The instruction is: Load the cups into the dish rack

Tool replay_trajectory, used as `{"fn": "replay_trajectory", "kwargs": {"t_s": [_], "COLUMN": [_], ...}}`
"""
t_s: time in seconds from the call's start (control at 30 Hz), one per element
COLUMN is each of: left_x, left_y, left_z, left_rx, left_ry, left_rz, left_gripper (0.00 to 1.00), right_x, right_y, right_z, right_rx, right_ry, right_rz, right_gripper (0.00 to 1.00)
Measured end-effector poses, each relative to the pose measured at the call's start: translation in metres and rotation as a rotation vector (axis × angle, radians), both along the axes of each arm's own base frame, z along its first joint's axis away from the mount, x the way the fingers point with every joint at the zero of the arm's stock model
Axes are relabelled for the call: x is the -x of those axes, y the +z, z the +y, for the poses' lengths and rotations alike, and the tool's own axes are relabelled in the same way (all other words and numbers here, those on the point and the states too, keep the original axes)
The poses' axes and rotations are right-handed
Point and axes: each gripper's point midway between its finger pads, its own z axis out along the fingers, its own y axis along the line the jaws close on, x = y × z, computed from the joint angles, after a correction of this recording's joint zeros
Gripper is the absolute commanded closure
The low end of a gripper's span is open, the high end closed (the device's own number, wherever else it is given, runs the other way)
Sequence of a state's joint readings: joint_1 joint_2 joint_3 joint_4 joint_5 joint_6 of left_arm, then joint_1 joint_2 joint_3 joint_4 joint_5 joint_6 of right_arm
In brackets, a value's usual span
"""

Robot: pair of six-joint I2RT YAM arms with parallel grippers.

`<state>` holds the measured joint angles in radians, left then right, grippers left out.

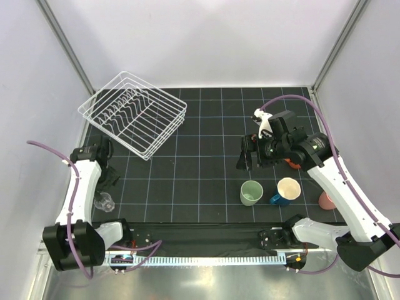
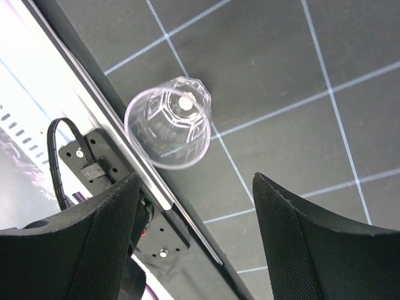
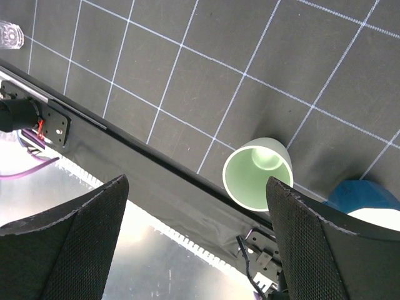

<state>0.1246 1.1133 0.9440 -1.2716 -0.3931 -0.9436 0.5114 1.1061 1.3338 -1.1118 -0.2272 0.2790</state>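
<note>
The white wire dish rack (image 1: 134, 112) stands empty at the far left of the mat. A clear glass (image 1: 105, 202) (image 2: 169, 122) stands by the near left edge. My left gripper (image 1: 111, 177) (image 2: 195, 187) hovers just beyond it, closing, with nothing between its fingers. A pale green cup (image 1: 251, 192) (image 3: 257, 174) and a dark blue mug (image 1: 285, 191) (image 3: 365, 197) with a cream inside stand near the front right. A pink cup (image 1: 326, 200) is farther right, and an orange cup (image 1: 291, 164) peeks out behind the right arm. My right gripper (image 1: 247, 154) (image 3: 197, 187) hangs open above and beyond the green cup, holding nothing.
The black gridded mat (image 1: 200, 156) ends at a metal rail (image 1: 206, 257) along the near edge, where both arm bases are bolted. White walls close in the left, right and far sides. The glass (image 3: 11, 34) shows small at the right wrist view's top left.
</note>
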Motion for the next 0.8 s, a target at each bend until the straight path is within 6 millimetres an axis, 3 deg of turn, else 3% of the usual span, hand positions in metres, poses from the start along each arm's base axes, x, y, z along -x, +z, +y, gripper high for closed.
{"fn": "replay_trajectory", "kwargs": {"t_s": [0.3,0.53,0.6,0.7,0.73,0.8], "left_x": [-0.008,0.007,0.008,0.007,0.007,0.008], "left_y": [-0.03,-0.05,-0.051,-0.052,-0.052,-0.052], "left_z": [0.005,-0.002,-0.003,-0.003,-0.003,-0.004], "left_rx": [0.013,0.043,0.044,0.044,0.045,0.05], "left_ry": [0.042,0.095,0.103,0.117,0.12,0.114], "left_rz": [0.072,0.121,0.123,0.115,0.114,0.119], "left_gripper": [0.37,0.55,0.63,0.95,1.0,0.99], "right_x": [0.0,-0.002,-0.004,-0.006,-0.006,-0.006], "right_y": [-0.002,-0.004,-0.005,-0.007,-0.008,-0.009], "right_z": [-0.003,-0.008,-0.009,-0.009,-0.009,-0.009], "right_rx": [0.024,0.058,0.066,0.076,0.078,0.083], "right_ry": [0.026,0.025,0.026,0.027,0.027,0.029], "right_rz": [-0.015,-0.028,-0.028,-0.025,-0.023,-0.021], "right_gripper": [0.09,0.09,0.09,0.09,0.09,0.09]}}
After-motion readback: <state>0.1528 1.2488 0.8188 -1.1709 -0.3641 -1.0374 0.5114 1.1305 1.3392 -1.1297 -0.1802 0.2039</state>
